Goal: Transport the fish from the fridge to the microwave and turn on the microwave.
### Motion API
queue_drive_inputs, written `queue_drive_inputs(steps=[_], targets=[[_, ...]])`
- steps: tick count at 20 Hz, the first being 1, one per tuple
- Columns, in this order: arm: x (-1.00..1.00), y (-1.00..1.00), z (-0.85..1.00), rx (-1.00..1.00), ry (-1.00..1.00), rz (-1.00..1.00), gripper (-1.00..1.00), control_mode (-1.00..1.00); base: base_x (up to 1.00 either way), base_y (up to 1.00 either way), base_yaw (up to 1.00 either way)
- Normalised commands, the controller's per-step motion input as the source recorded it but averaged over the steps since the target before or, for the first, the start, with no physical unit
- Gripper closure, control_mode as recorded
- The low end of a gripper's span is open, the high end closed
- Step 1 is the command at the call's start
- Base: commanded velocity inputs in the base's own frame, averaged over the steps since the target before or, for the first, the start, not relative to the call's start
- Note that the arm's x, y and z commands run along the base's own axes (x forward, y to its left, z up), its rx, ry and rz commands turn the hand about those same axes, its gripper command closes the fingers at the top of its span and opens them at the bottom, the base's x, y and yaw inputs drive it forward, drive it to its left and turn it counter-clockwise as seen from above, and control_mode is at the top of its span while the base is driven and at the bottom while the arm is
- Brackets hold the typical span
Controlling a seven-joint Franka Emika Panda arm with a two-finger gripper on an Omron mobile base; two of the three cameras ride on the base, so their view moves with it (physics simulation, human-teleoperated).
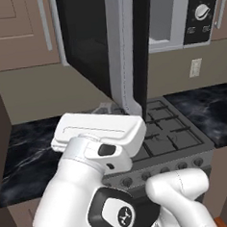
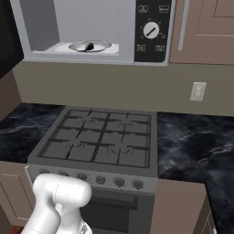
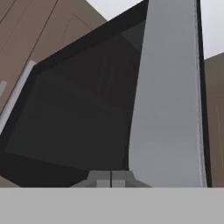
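Observation:
The microwave (image 2: 91, 27) hangs on the wall above the stove, with its black glass door (image 1: 86, 45) swung wide open toward me. A small dark fish (image 2: 89, 45) lies on the round dish (image 2: 103, 45) inside the cavity. The dark panel with the round knob (image 2: 151, 30) is at the microwave's right. My gripper (image 3: 111, 179) is shut and holds nothing. It points at the outer face of the open door, close to its long silver handle (image 3: 168, 109). My white hand (image 1: 100, 131) sits just below the door's lower edge. The fridge is out of view.
A gas stove (image 2: 100, 137) with a row of front knobs stands directly below the microwave. Dark marble counter (image 2: 196, 141) runs on both sides of it. A wall outlet (image 2: 198, 91) is on the backsplash. Brown cabinets (image 2: 205, 27) flank the microwave.

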Motion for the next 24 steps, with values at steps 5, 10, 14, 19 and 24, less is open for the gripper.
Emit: queue_drive_inputs(steps=[5, 10, 14, 19, 24], targets=[[0.21, -0.44, 0.14, 0.00, 0.00, -0.02, 1.00, -1.00, 0.00, 0.00, 0.00], [0.38, -0.39, 0.13, 0.00, 0.01, -0.03, 1.00, -1.00, 0.00, 0.00, 0.00], [0.44, -0.40, 0.14, 0.00, 0.01, -0.03, 1.00, -1.00, 0.00, 0.00, 0.00], [0.49, -0.43, 0.13, 0.00, 0.02, -0.03, 1.00, -1.00, 0.00, 0.00, 0.00], [0.58, -0.42, 0.14, 0.00, 0.03, -0.03, 1.00, -1.00, 0.00, 0.00, 0.00]])
